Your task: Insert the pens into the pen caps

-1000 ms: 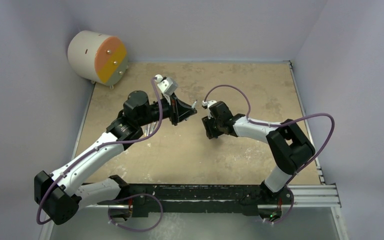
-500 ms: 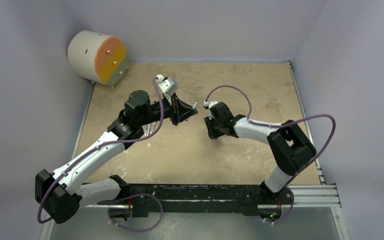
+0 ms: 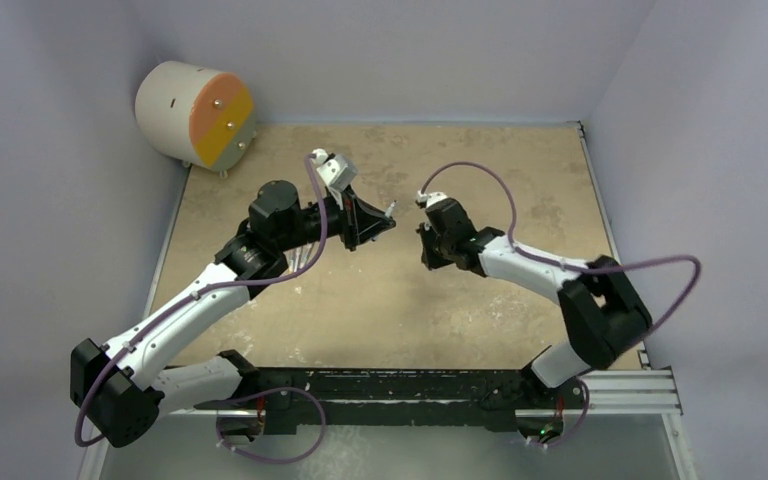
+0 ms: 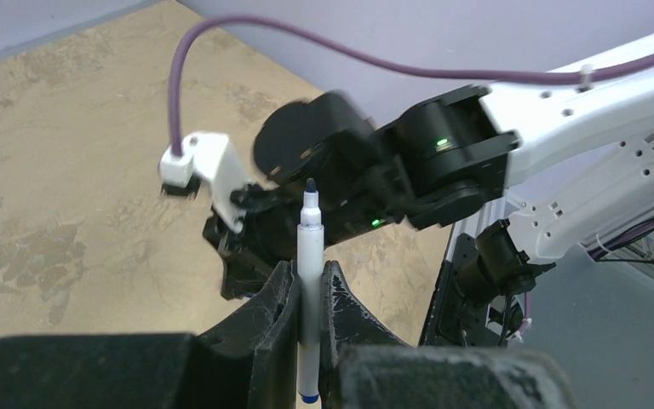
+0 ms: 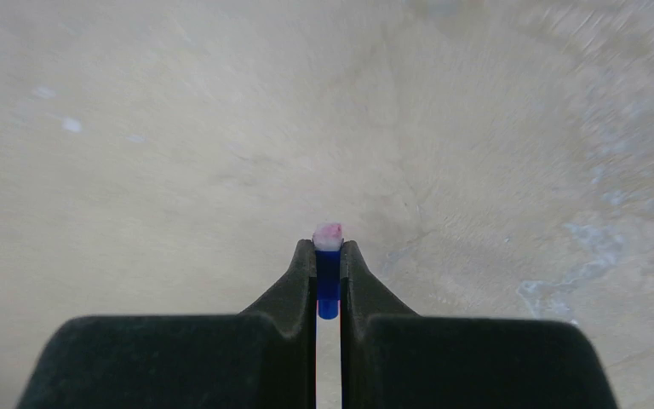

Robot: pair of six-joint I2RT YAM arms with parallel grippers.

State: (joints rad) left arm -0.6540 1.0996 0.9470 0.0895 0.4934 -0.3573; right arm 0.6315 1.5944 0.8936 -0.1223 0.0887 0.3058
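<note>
Scuffed beige tabletop (image 3: 520,170), pale lilac walls (image 3: 410,50) around. Clamped upright between the closed left fingers (image 4: 279,298): white pen (image 4: 309,234), dark tip pointing up, presumably offered up for capping. Pinched tight in the right fingers (image 5: 302,273): blue pen cap (image 5: 328,294), pale pinkish end poking past the tips, looking down at bare surface rather than at the pen, so probably in need of turning to line up. Both carried in the air over mid-table, near each other but apart, no obstacle seen in the gap. Farther out: purple cables (image 4: 176,94) looping off the wrists, white drum (image 3: 195,112) with an orange face in the far left corner, well apart. A few more pens visible on the table under the left arm.
</note>
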